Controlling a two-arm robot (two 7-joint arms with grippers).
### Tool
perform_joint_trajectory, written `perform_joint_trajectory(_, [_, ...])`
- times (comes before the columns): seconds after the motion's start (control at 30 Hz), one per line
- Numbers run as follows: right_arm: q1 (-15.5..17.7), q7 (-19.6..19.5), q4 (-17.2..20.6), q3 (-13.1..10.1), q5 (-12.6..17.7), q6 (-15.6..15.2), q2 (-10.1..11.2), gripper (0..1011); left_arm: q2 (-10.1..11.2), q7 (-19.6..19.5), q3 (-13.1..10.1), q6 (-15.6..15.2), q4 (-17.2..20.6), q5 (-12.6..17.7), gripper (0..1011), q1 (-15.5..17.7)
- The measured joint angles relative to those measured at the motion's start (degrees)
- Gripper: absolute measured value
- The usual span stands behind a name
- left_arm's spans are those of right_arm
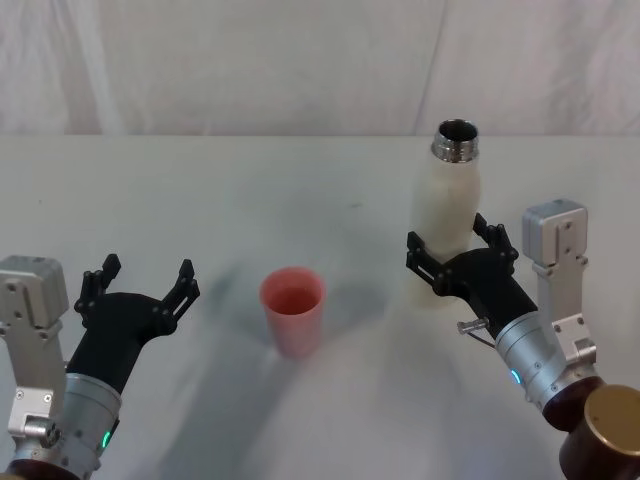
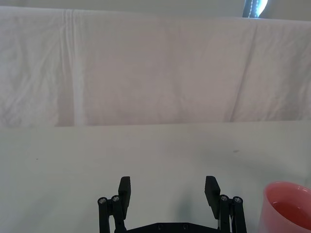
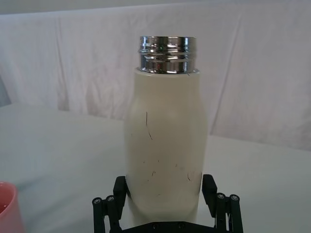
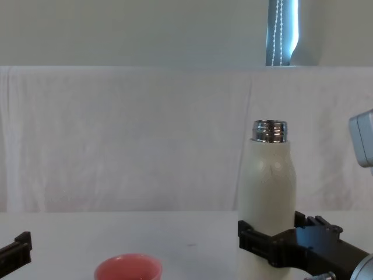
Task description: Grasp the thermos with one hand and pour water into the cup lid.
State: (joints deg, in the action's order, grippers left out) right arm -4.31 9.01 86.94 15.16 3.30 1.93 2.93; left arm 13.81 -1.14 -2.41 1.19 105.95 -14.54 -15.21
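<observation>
The left gripper (image 1: 140,285) is idling wide open left of the cup lid (image 1: 293,311) standing mid-surface, while the right gripper (image 1: 461,250) is straddling the upright thermos (image 1: 445,205), fingers apparently not yet clamped; closing, lifting and tilting should follow.

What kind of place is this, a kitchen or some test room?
Probably a robot test setup, not a kitchen. A plain white table stands before a wall draped in white cloth, bearing a thermos and a pink cup lid. The right gripper sits around the thermos; the left gripper is open.
</observation>
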Motion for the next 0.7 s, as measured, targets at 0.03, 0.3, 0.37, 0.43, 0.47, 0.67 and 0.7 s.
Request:
perform_joint_trajectory(0.03, [-0.10, 0.02, -0.06, -0.06, 0.08, -0.05, 0.02, 1001, 0.00, 0.00, 0.00, 0.00, 0.00, 0.00, 1001, 0.00])
perform_joint_trajectory(0.3, [-1.06, 0.12, -0.52, -0.51, 0.81, -0.29, 0.12, 1001, 0.00, 0.00, 0.00, 0.00, 0.00, 0.00, 1001, 0.00])
perform_joint_trajectory(0.37, [-1.25, 0.12, -0.58, -0.54, 0.92, -0.30, 0.12, 1001, 0.00, 0.00, 0.00, 0.00, 0.00, 0.00, 1001, 0.00])
perform_joint_trajectory(0.43, [-1.31, 0.12, -0.58, -0.52, 0.94, -0.30, 0.11, 1001, 0.00, 0.00, 0.00, 0.00, 0.00, 0.00, 1001, 0.00])
perform_joint_trajectory(0.47, [-1.35, 0.10, -0.58, -0.46, 0.95, -0.28, 0.09, 1001, 0.00, 0.00, 0.00, 0.00, 0.00, 0.00, 1001, 0.00])
perform_joint_trajectory(0.67, [-1.66, -0.02, -0.88, -0.17, 0.97, -0.26, -0.07, 1001, 0.00, 0.00, 0.00, 0.00, 0.00, 0.00, 1001, 0.00])
perform_joint_trajectory(0.7, [-1.74, -0.02, -0.97, -0.15, 0.97, -0.26, -0.10, 1001, 0.00, 0.00, 0.00, 0.00, 0.00, 0.00, 1001, 0.00])
